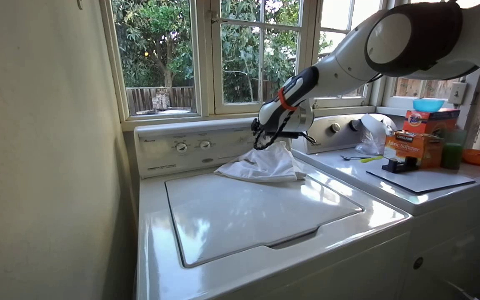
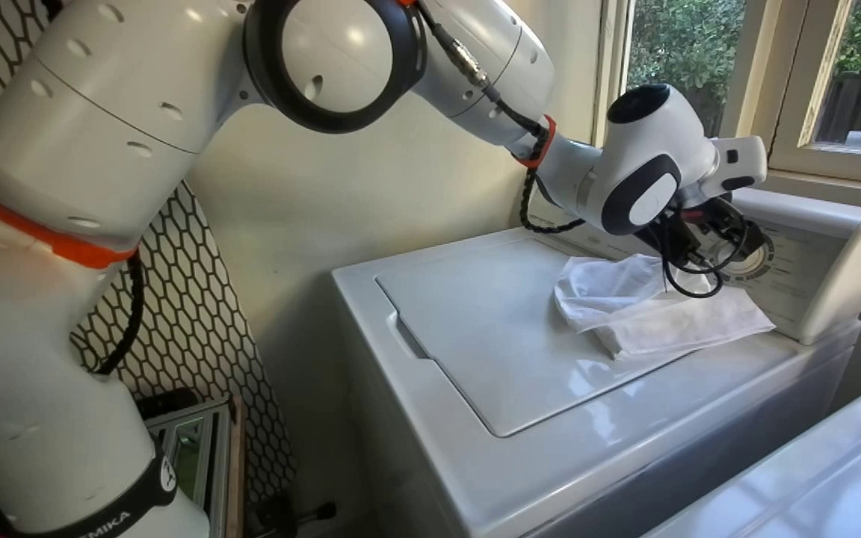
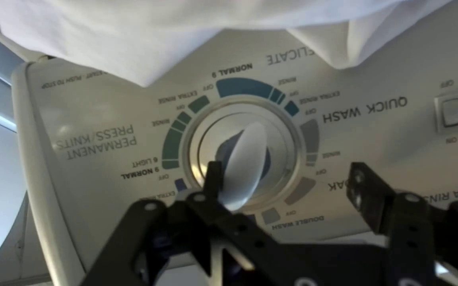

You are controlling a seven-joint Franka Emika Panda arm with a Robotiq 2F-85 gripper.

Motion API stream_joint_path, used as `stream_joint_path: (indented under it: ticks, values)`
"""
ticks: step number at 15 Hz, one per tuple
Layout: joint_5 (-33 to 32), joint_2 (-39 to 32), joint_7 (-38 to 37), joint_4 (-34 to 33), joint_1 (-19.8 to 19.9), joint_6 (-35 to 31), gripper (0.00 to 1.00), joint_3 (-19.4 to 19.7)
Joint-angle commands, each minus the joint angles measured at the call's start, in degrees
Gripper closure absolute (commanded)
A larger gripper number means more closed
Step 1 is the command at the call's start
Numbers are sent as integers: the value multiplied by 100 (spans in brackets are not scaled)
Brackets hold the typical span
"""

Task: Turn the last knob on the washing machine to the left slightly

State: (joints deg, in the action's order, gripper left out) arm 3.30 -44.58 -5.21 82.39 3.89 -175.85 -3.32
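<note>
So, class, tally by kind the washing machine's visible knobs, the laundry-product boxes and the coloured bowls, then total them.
Washing machine knobs: 3 (cycle dial, wall-side small knob, neighbouring small knob)
Laundry-product boxes: 2 (Tide box, Kirkland fabric softener box)
Coloured bowls: 2 (blue bowl, orange bowl)
Total: 7

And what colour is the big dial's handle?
The handle is white, clearest in the wrist view.

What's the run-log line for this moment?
gripper: open | knob: between fingers in wrist view, contact unclear | white cloth: on washing machine
</note>
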Motion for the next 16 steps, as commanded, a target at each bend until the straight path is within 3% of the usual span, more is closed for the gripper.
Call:
stream_joint_path:
  ticks: [1, 6, 10, 16]
  values:
    - [11, 151, -681, 34, -698, 2, 0, 791]
    - [-280, 319, -2325, 197, -2389, 559, 0, 3158]
    - [-318, 673, -2767, 452, -3115, 1739, 0, 3882]
    - [-731, 1817, -3277, 740, -2416, 3748, 0, 2696]
